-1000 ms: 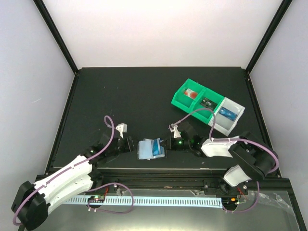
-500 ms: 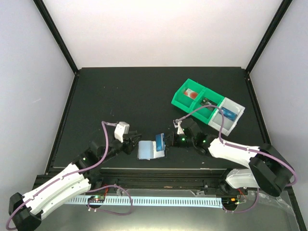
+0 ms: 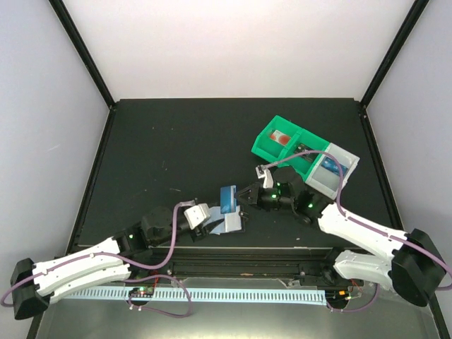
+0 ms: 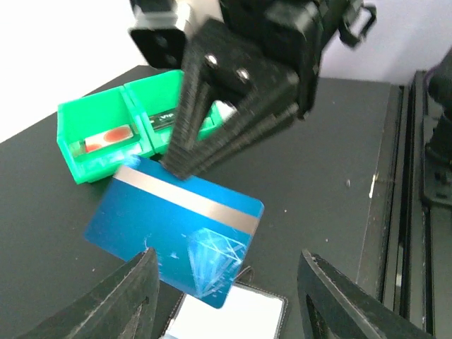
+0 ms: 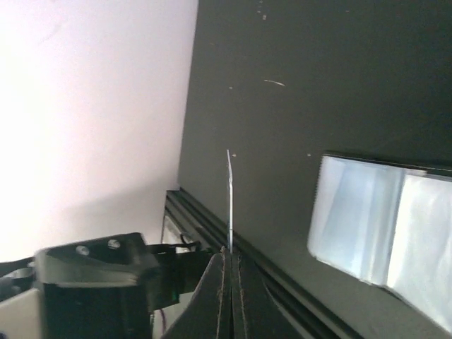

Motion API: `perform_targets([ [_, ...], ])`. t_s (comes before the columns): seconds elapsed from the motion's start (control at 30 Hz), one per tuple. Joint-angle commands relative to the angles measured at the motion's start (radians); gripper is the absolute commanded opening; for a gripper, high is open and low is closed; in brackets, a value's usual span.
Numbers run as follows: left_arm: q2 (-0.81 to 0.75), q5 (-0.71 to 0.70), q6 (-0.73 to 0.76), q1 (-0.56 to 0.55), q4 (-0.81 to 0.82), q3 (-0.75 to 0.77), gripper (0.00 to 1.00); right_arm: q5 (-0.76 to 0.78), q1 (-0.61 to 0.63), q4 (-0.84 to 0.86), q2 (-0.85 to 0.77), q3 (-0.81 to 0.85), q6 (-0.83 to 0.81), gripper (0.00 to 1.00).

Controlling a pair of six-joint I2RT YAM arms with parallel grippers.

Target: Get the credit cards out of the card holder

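Observation:
My right gripper (image 3: pixel 239 198) is shut on one long edge of a bright-blue credit card (image 3: pixel 227 199), which hangs in the air just beyond the card holder (image 3: pixel 226 223). The left wrist view shows the credit card (image 4: pixel 169 236) face-on, with a silver stripe and a white diamond mark. It is edge-on in the right wrist view (image 5: pixel 229 201), pinched by the right gripper (image 5: pixel 229 256). The pale holder (image 4: pixel 233 319) (image 5: pixel 381 226) lies flat on the table. My left gripper (image 4: pixel 229 263) (image 3: pixel 207 215) stands open at the holder's left end, gripping nothing.
A green tray (image 3: pixel 269 146) with a grey end compartment (image 3: pixel 344 171) stands at the back right. It holds a red-and-white item (image 3: pixel 281 138), a dark green item (image 3: pixel 304 150) and a blue card (image 3: pixel 329 167). The table's metal front rail (image 3: pixel 240 256) runs just in front of both grippers.
The right gripper has pulled the blue card up and away from the holder. The left arm slid right, up to the holder, and its jaws have widened.

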Motion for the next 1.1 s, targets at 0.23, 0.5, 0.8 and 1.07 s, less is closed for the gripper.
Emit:
perform_targets([
  [0.23,0.157,-0.333,0.348,-0.237,-0.010,0.109,0.58,-0.061,-0.006,0.025,-0.075,0.015,0.114,0.01],
  [0.5,0.270,-0.573,0.454,-0.331,0.108,0.119,0.58,-0.073,-0.007,0.046,-0.083,-0.003,0.136,0.01],
  [0.8,0.349,-0.755,0.494,-0.381,0.178,0.130,0.44,-0.071,-0.006,0.054,-0.103,-0.020,0.148,0.01],
  [1.07,0.343,-0.763,0.488,-0.397,0.183,0.128,0.05,-0.084,-0.006,0.087,-0.096,-0.045,0.147,0.01],
])
